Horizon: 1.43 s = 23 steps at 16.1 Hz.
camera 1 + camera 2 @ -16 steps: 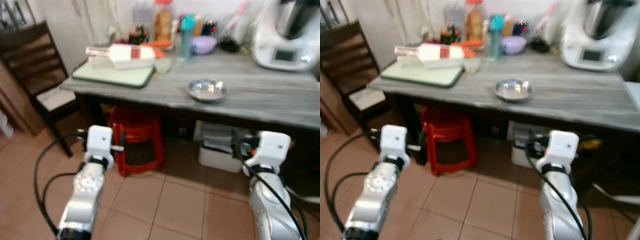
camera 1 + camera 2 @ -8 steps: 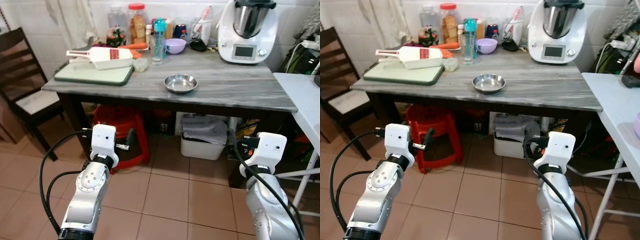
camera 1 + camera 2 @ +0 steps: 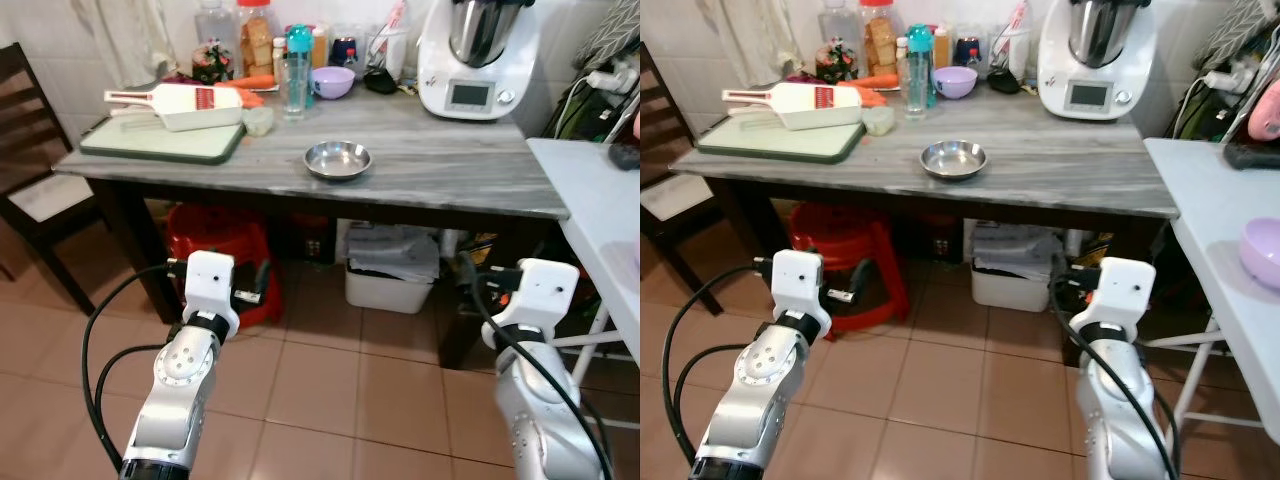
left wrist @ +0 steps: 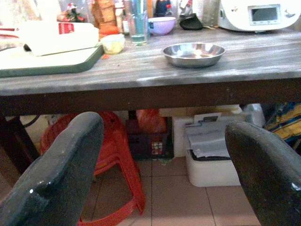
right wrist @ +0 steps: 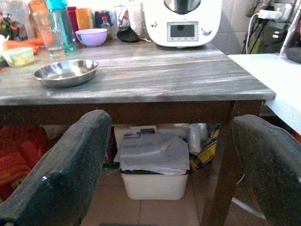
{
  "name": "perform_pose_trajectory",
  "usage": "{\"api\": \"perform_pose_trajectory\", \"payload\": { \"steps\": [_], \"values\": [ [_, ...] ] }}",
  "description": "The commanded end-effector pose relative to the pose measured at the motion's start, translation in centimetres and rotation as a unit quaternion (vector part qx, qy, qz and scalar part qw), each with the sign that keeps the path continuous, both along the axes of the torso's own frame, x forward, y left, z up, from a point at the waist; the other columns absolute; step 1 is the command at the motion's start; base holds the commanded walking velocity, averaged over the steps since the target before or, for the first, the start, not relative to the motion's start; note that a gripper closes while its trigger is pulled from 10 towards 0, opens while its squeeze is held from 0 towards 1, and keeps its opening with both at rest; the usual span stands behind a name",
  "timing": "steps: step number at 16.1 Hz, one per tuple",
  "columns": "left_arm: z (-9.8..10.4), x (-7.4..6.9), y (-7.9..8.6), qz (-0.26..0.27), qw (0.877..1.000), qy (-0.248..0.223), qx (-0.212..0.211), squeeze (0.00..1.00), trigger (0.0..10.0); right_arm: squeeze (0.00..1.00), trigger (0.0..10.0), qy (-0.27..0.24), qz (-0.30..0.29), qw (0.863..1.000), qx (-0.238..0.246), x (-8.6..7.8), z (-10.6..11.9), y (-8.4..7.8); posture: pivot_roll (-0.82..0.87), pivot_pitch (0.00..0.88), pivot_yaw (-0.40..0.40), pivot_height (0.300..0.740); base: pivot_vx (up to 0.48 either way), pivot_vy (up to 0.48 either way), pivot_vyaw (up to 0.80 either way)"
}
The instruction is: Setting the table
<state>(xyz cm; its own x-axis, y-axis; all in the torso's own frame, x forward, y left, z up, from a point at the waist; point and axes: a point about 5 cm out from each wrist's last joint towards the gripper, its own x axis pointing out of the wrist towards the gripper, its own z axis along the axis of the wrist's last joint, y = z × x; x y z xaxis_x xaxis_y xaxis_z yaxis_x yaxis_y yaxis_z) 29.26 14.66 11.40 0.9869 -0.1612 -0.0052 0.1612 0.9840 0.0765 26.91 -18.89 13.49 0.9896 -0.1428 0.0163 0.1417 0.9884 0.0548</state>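
The small steel bowl (image 3: 337, 159) sits on the grey wooden table (image 3: 470, 180), close to its front edge. Both arms are held a little higher than the table top. The left gripper (image 4: 160, 165) has its fingers spread wide and holds nothing. The right gripper (image 5: 174, 165) is spread wide and empty too. From the robot, the bowl is up at about 12 o'clock, about midway between the two arms. The bowl is round, so it has no long side. No writing is clear enough to read.
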Motion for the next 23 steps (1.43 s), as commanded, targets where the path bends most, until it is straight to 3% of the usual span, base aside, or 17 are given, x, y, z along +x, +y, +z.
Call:
{"api": "perform_pose_trajectory", "payload": {
  "steps": [1,18,23],
  "values": [
    [0.11,0.07,0.6,0.006,1.0,0.0,0.0,0.0,10.0,0.0,10.0,0.001,0.011,1.0,0.004,0.12,0.03,0.6,-0.03,0.0,0.0,0.74,0.0,-0.405,0.0],
    [-0.15,0.19,0.61,0.005,1.0,0.002,0.005,0.0,10.0,0.0,10.0,-0.006,0.009,1.0,0.007,0.28,0.2,0.31,-0.03,0.0,-0.004,0.74,0.0,-0.394,0.0],
    [0.04,0.2,0.3,-0.013,1.0,-0.002,-0.006,0.0,10.0,0.0,10.0,-0.018,0.002,0.999,-0.033,0.03,0.6,-0.01,-0.03,0.0,-0.002,0.74,0.0,0.0,0.0]
  ]
}}
